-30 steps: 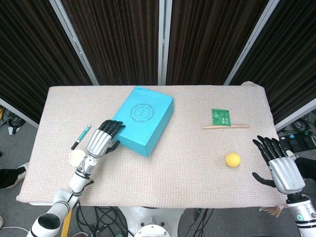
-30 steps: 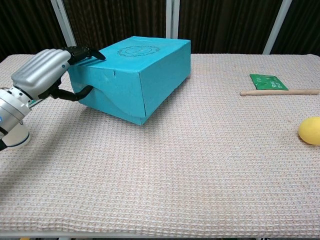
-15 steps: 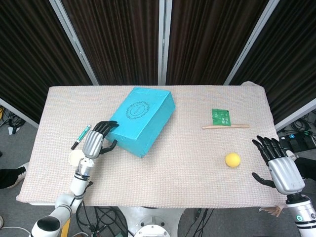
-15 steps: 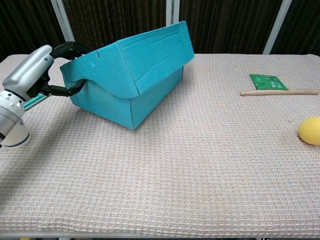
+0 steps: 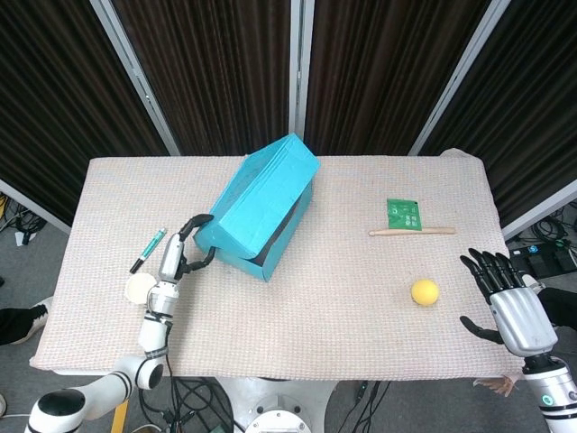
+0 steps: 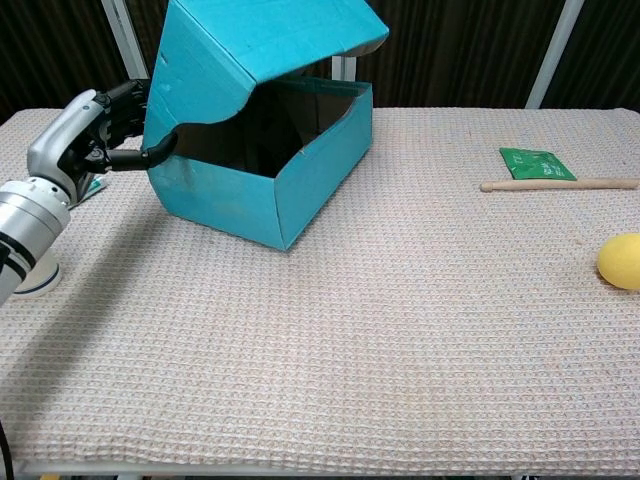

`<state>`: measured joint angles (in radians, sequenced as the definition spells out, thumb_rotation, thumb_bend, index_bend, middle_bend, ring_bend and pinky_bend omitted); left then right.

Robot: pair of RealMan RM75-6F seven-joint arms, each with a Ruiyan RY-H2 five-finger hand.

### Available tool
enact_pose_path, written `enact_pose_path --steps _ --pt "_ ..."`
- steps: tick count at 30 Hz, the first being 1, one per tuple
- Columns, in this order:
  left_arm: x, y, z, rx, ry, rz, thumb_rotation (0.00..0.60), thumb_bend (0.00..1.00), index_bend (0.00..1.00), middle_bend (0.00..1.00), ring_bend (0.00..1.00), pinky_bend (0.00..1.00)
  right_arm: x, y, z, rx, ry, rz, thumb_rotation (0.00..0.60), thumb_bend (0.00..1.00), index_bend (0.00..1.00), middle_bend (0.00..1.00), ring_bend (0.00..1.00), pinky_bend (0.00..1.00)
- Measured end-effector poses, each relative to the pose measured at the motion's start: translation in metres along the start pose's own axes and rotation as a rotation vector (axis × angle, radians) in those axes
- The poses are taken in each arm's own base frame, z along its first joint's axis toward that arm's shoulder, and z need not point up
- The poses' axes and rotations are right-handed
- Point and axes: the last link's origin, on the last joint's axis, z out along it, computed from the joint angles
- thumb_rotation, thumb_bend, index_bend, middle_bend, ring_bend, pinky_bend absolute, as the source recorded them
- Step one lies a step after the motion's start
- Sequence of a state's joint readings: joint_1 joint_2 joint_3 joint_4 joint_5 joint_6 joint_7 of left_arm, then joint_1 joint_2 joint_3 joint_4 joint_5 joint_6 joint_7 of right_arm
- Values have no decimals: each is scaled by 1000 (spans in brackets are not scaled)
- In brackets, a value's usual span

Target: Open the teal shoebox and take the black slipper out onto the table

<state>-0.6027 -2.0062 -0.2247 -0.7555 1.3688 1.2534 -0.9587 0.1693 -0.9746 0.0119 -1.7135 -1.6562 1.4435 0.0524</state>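
Observation:
The teal shoebox (image 5: pixel 240 260) (image 6: pixel 236 196) stands left of the table's middle. Its lid (image 5: pixel 260 192) (image 6: pixel 250 45) is tilted steeply up, still joined along the left long side. My left hand (image 5: pixel 175 256) (image 6: pixel 92 132) holds the lid's near-left flap, with the thumb hooked under its edge and the fingers against its outside. The box's inside is dark, and I cannot make out the black slipper in it. Off the table's right front corner, my right hand (image 5: pixel 509 302) hangs with fingers spread and nothing in it; only the head view shows it.
A yellow ball (image 5: pixel 425 291) (image 6: pixel 620 261) lies front right. A green packet (image 5: pixel 404 214) (image 6: pixel 537 163) and a wooden stick (image 5: pixel 411 233) (image 6: pixel 560 184) lie further back on the right. Left of the box are a pen (image 5: pixel 147 250) and a white round object (image 5: pixel 138 287).
The lid has swung from shut to steeply raised, lifted by my left hand, and the box's inside now shows. The right hand has stayed put.

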Motion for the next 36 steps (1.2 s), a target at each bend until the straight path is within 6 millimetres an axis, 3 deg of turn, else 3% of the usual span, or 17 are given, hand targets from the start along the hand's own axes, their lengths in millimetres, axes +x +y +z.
enact_pose_path --steps 5,12,15,22,27,36 --pt "5 15 4 130 -56 -227 583 516 237 346 225 197 0 2 -1 0 4 4 600 83 0 23 0 14" --pt "35 32 9 338 -99 -455 269 527 181 342 221 197 -1 4 -1 7 6 14 600 83 0 23 0 14" --pt "49 37 12 396 -92 -507 163 526 137 298 152 187 0 4 0 11 9 17 600 83 0 23 0 14" --pt "65 39 16 428 -61 -472 19 527 82 132 4 109 -1 6 -1 12 12 23 600 83 0 23 0 14" --pt "69 38 19 431 -46 -354 0 505 63 67 0 82 -1 7 -3 14 15 26 600 84 0 23 0 14" --pt "77 38 20 407 11 -50 0 232 36 35 0 68 -1 10 -5 8 19 31 600 83 0 23 0 15"
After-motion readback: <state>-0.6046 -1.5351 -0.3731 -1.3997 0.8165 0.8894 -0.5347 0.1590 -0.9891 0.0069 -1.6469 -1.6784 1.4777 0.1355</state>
